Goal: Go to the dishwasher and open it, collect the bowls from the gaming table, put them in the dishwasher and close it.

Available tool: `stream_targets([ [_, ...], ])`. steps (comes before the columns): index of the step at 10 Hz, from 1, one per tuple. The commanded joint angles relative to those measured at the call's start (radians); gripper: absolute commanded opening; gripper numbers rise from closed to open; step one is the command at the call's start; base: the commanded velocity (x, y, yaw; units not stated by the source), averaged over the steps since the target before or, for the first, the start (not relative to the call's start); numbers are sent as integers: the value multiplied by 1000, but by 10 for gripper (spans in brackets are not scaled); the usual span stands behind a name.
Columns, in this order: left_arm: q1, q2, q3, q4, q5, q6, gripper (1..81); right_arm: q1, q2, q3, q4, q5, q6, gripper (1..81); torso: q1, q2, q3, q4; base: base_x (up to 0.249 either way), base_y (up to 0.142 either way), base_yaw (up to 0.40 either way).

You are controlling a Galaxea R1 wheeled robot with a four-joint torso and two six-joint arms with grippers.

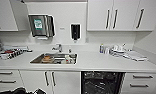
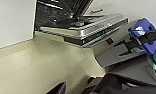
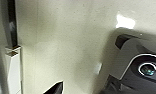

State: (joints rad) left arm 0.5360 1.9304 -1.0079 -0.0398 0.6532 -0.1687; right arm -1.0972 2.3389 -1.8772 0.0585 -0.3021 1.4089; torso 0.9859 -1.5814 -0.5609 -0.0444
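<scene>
Facing a white kitchen counter [image 1: 94, 63], the robot stands before the dishwasher [image 1: 101, 82], its door [image 2: 94, 30] dropped open and dark wire racks exposed. The door hangs level ahead of the left claw, above pale floor [image 2: 31, 67]. A sink [image 1: 54, 58] sits nearby. Neither claw's grip can be told.

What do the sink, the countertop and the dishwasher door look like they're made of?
The sink: likely stainless steel, grey and reflective. The countertop: smooth matte white, possibly laminate or solid surface; the look leaves it open. The dishwasher door, lowered open: brushed silvery metal edge, probably stainless steel, with dark racks inside.
</scene>
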Motion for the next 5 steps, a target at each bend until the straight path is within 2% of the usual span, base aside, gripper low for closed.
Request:
stream_targets([
  [1, -72, -23, -11, -3, 23, 3, 811, 89, -152, 161, -34, 1, -278, 811, 0, 0, 0, 0, 0, 0, 0],
  [2, -23, -20, -44, 9, 14, 14, 811, 75, -166, 197, -72, 26, -443, 811, 0, 0, 0, 0, 0, 0, 0],
  [3, 59, -20, -93, 48, -48, 26, 811, 40, -168, 230, -97, 31, -644, 811, 0, 0, 0, 0, 0, 0, 0],
  [4, 154, -17, -140, 91, -124, 35, 811, -1, -159, 235, -101, 45, -794, 811, 0, 0, 0, 0, 0, 0, 0],
  [5, 248, -7, -197, 130, -212, 35, 811, -45, -145, 230, -103, 87, -913, 811, 0, 0, 0, 0, 0, 0, 0],
])
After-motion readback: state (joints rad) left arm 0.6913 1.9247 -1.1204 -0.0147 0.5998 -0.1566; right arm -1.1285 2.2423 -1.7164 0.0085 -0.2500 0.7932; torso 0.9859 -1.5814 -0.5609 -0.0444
